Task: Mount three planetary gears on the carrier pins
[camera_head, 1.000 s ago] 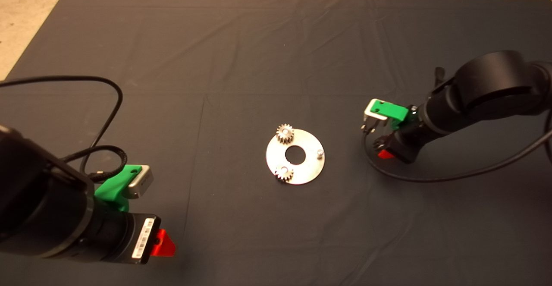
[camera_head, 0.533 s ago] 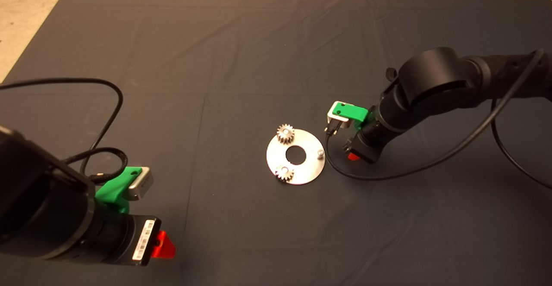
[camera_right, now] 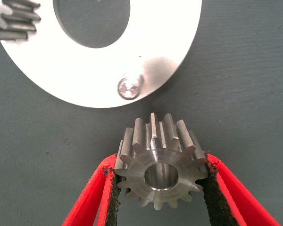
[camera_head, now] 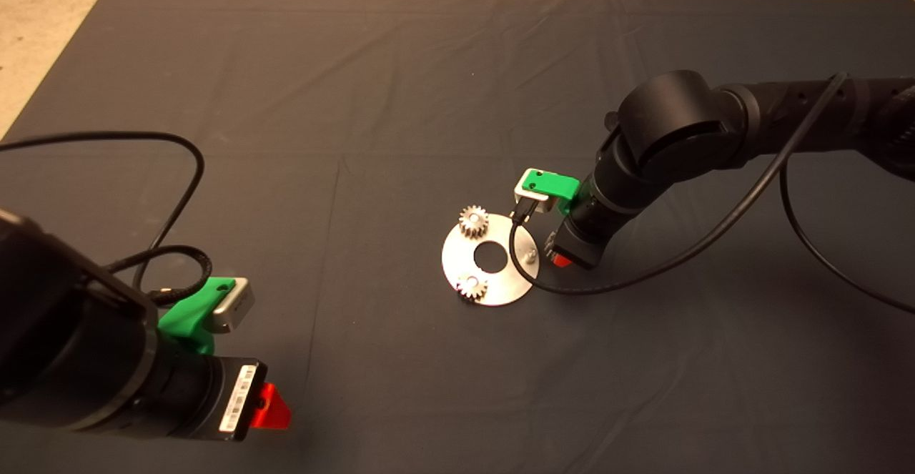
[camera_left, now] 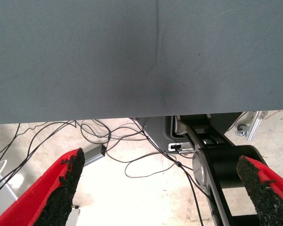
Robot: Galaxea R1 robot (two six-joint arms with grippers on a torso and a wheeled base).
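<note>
From above, the right claw hides its load behind the wrist. Its wrist view shows it clenched on 1 planetary gear, just beside the disc and its bare pin. 2 gears sit on pins. The left claw waits, spread, at the tabletop's lower-left edge.

The mat is seen from above in the head view. From close by, the silver disc is faced by the right wrist view; this disc is shared with the head view. The left wrist view looks past the mat's edge to the floor.
</note>
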